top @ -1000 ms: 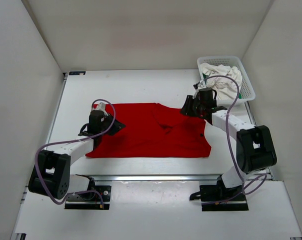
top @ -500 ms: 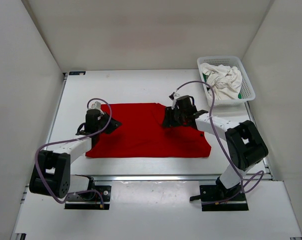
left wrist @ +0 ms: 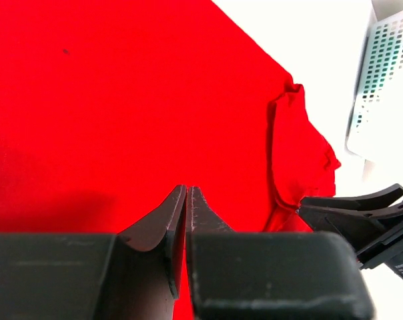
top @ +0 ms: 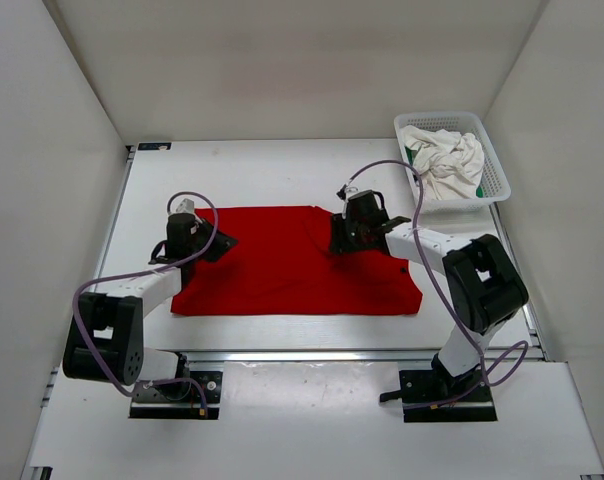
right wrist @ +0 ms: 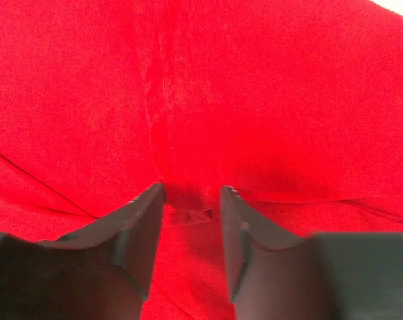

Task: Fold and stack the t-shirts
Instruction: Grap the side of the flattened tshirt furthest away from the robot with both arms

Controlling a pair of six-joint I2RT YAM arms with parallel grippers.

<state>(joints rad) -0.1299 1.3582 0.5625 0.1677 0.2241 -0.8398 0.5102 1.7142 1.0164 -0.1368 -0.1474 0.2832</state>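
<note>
Between the parted right jaws, a ridge of the red t-shirt, left jaws together above its left part

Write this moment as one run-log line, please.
left pincer: shut, above left part of red t-shirt | right pincer: open, astride a crease in it | white t-shirt: in basket

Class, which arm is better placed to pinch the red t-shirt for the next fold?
Likely right: the right gripper stands open astride a raised ridge of the red t-shirt, ready to close. The left gripper is shut over flat cloth.
</note>
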